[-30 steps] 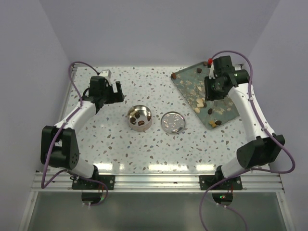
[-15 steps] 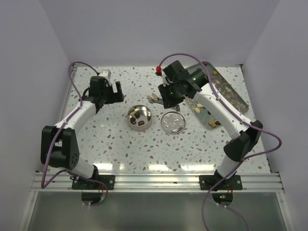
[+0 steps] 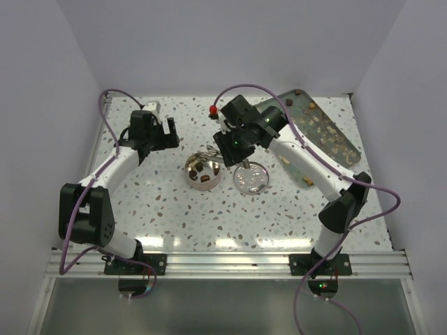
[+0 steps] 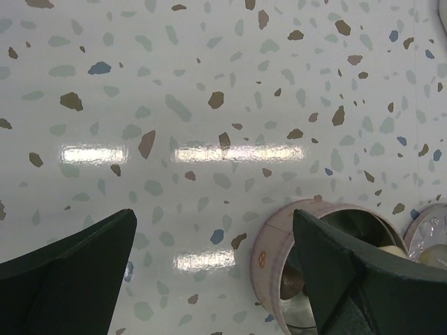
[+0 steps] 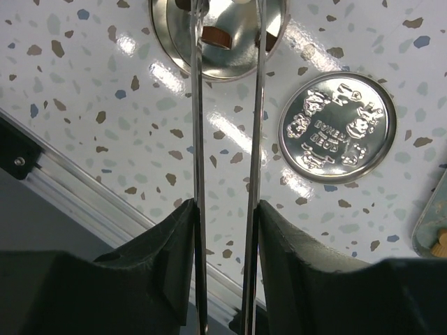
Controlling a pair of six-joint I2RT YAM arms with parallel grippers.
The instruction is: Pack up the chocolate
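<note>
The round metal tin stands mid-table with a few dark chocolate lumps inside. My right gripper holds metal tongs, whose tips reach over the tin. In the right wrist view the tongs run from my gripper up to the tin, where a brown chocolate lies. More chocolate lies on the tray. My left gripper is open and empty just left of the tin.
The tin's embossed lid lies flat right of the tin, also in the right wrist view. The green tray sits at the back right, partly hidden by my right arm. White walls enclose the table; a rail runs along the near edge.
My right arm has swung left from the tray to above the tin, carrying the tongs. My left arm has not moved.
</note>
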